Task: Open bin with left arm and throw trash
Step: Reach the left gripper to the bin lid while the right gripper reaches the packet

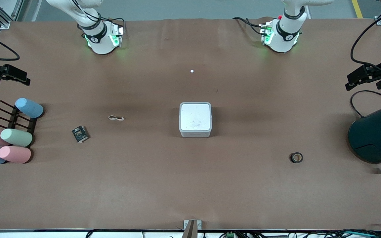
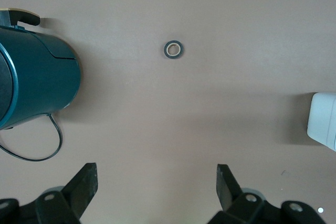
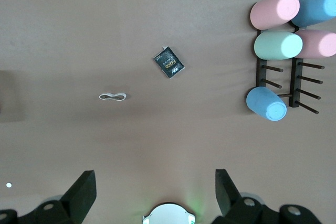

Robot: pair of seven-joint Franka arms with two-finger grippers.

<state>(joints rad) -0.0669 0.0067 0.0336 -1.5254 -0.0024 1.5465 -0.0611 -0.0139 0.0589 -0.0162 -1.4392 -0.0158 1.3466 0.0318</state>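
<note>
Tape ring sits nearest the counter's front edge, toward the left arm's end. Snack packet and rubber band lie toward the right arm's end. Bin mid-counter, lid flat and closed. Left hand hangs over bare counter between the ring and its own base, jaws wide, empty. Right hand likewise wide and empty, waiting. I'd bring the left hand in low at the lid's lip and lift along the hinge arc, not shove the light box.
</note>
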